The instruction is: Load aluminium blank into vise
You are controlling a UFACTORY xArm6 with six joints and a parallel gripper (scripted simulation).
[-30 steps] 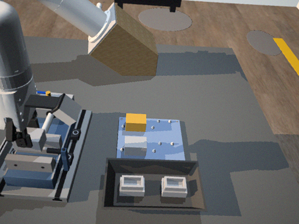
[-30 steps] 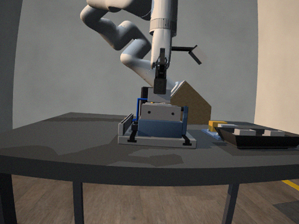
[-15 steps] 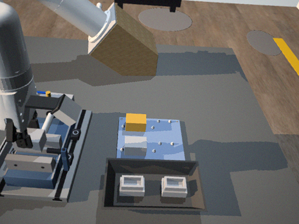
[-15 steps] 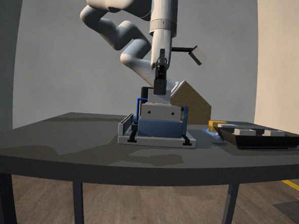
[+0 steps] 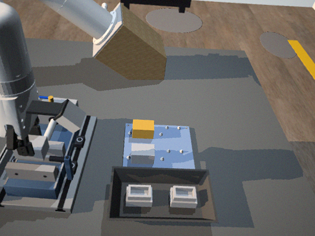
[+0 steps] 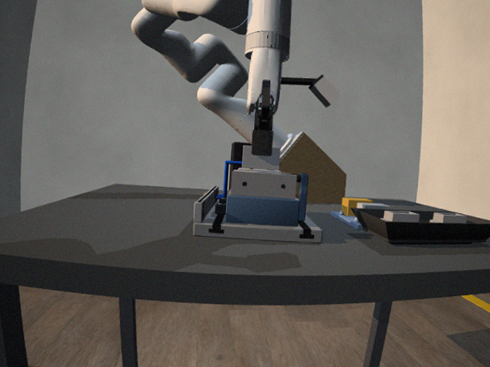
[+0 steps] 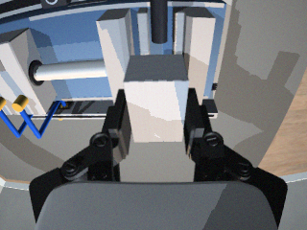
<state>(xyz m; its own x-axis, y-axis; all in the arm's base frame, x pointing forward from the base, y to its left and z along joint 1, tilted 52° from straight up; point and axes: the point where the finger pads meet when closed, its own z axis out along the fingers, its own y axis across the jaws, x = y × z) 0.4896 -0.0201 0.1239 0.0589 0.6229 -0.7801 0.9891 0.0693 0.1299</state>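
Note:
My gripper [image 5: 23,144] is shut on an aluminium blank [image 5: 43,146], gripped across its narrow sides. It hangs over the vise [image 5: 35,159], right at the top of the opening between the jaws. In the wrist view the blank [image 7: 156,105] sits over the gap, with the dark work stop rod [image 7: 159,19] beyond it. The fixed jaw [image 5: 30,172] is the near block with two holes. From the side the blank [image 6: 261,159] is just above the jaw top [image 6: 262,183]. The low bars show beyond the blank in the wrist view.
The blue infeed plate [image 5: 160,146] holds a brass blank [image 5: 143,128] and an aluminium blank [image 5: 142,153] among its pins. The dark outfeed tray [image 5: 162,194] holds two finished parts [image 5: 139,194] [image 5: 183,196], pockets up. Blue hoses [image 7: 29,122] run behind the moving jaw.

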